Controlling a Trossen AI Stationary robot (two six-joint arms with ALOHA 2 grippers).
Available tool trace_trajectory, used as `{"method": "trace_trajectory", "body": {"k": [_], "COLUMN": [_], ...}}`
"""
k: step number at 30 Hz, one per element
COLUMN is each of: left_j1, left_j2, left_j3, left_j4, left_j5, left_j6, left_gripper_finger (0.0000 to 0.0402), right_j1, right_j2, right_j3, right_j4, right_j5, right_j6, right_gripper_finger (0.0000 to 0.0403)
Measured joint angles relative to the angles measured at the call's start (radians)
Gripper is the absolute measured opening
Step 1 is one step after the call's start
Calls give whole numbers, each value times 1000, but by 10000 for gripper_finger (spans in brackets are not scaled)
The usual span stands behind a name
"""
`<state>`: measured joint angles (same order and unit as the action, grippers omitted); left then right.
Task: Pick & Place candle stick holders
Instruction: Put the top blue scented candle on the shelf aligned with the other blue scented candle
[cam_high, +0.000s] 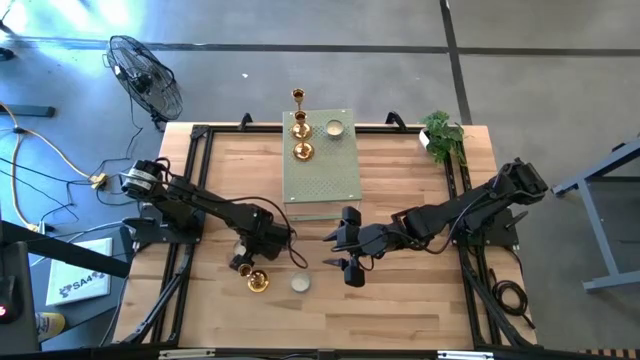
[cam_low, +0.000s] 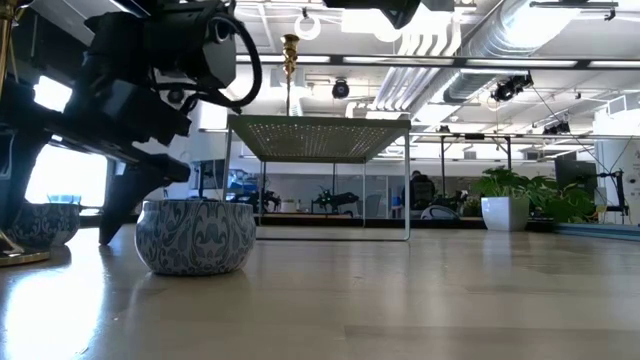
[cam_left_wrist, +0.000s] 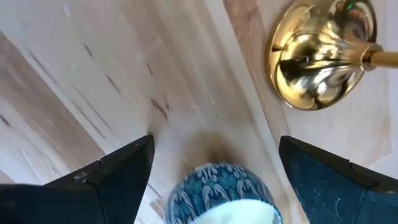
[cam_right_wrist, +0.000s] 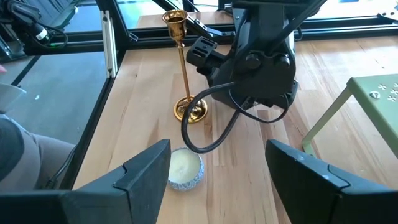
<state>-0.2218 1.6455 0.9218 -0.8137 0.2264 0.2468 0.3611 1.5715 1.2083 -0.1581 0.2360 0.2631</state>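
High view looks down on the wooden bench (cam_high: 400, 300) with both dark arms reaching toward its middle. Left end effector (cam_high: 244, 262) hangs over the near-left part of the bench, its fingers (cam_left_wrist: 112, 177) spread wide and gripping nothing. Between those fingers, in the left wrist view, sits a low cup with a blue-and-white patterned wall (cam_left_wrist: 219, 194), and a gold holder (cam_high: 258, 281) stands upright on the bench just beside it, apart from the fingers. A second low white cup (cam_high: 299, 283) rests just right of that gold holder; the low view shows its swirled pattern. Right end effector (cam_high: 352, 268) hovers near the bench's centre, just right of this cup, fingers (cam_right_wrist: 149, 171) parted and empty. On the pale green perforated slab (cam_high: 322, 178) at the far middle stand two more gold holders (cam_high: 302, 127), one nearer than the other, with a third cream cup (cam_high: 335, 128) to their right. A potted plant (cam_high: 443, 135) sits at the far-right corner
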Motion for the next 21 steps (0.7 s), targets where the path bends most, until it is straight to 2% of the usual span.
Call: {"method": "trace_trajectory", "body": {"k": [13, 21], "left_j1": [0, -1], "left_j2": [0, -1], "left_j3": [1, 1], "left_j4": [13, 14], "left_j5": [-1, -53], "left_j6": [-15, -23], "left_gripper_finger": [342, 342], "right_j1": [0, 0], "right_j2": [0, 0], "right_j3": [0, 0], "right_j4": [-2, -3], "right_j5": [0, 0], "right_j6": [-1, 4], "right_gripper_finger": [259, 259]}}
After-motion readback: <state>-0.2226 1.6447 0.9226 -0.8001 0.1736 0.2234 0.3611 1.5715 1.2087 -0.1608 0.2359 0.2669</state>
